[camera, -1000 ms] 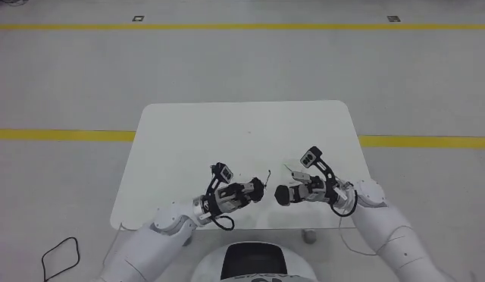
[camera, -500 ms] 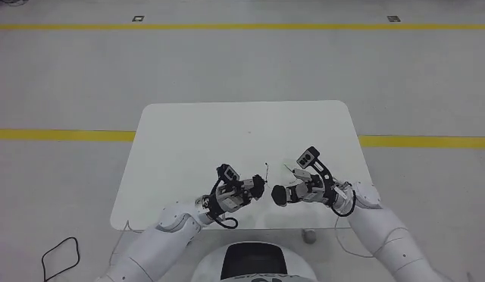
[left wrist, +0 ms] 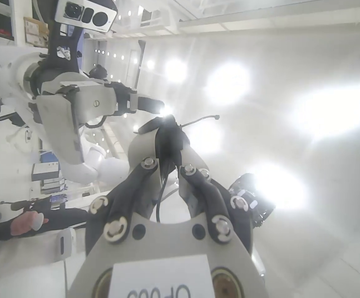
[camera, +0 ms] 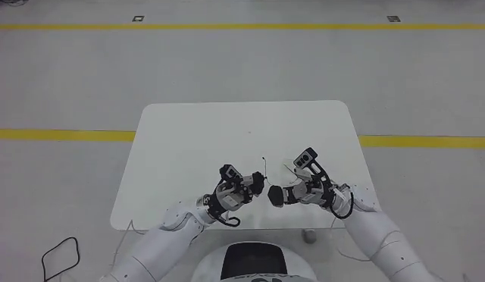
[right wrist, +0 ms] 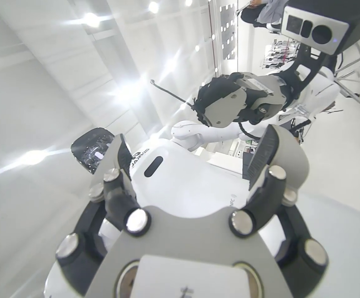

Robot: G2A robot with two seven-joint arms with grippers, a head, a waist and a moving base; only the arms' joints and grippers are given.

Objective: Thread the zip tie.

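The zip tie (camera: 264, 166) is a thin black strap standing up over the table's front middle. My left gripper (camera: 256, 182) is shut on its lower part. In the left wrist view the fingers (left wrist: 170, 139) pinch the strap, and the zip tie's free end (left wrist: 203, 119) pokes out beyond them. My right gripper (camera: 274, 195) hovers just to the right of the left one, a short gap away, open and holding nothing. In the right wrist view my right gripper (right wrist: 192, 153) faces the left gripper (right wrist: 222, 103) and the zip tie (right wrist: 167, 91).
The white table (camera: 189, 145) has rounded corners. Both grippers hang above its front edge, near the middle. Grey floor with yellow lines (camera: 68, 135) surrounds the table.
The two grippers have drawn closer together: the left moved right, the right moved left. The zip tie's free end has swung further up and away from the table's front.
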